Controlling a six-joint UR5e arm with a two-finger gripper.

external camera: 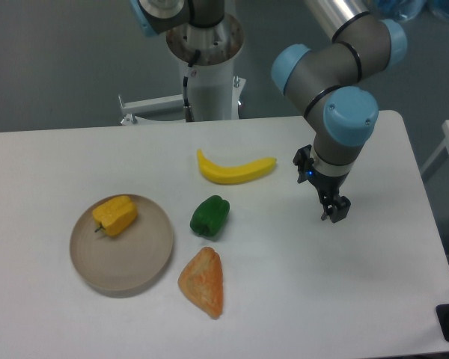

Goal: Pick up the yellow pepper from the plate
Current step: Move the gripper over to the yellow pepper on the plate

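The yellow pepper [114, 215] lies on its side on the upper left part of the round beige plate [131, 265], its green stem pointing down-left. The plate sits at the left of the white table. My gripper [334, 215] hangs far to the right of the plate, above the table's right half, pointing down. Its fingers are wide open with nothing between them, though the angle makes the gap hard to read.
A yellow banana [235, 169] lies at the middle back. A green pepper [209, 215] sits just right of the plate, and an orange croissant-like pastry [203, 281] lies below it. The robot's base column [208, 60] stands behind the table.
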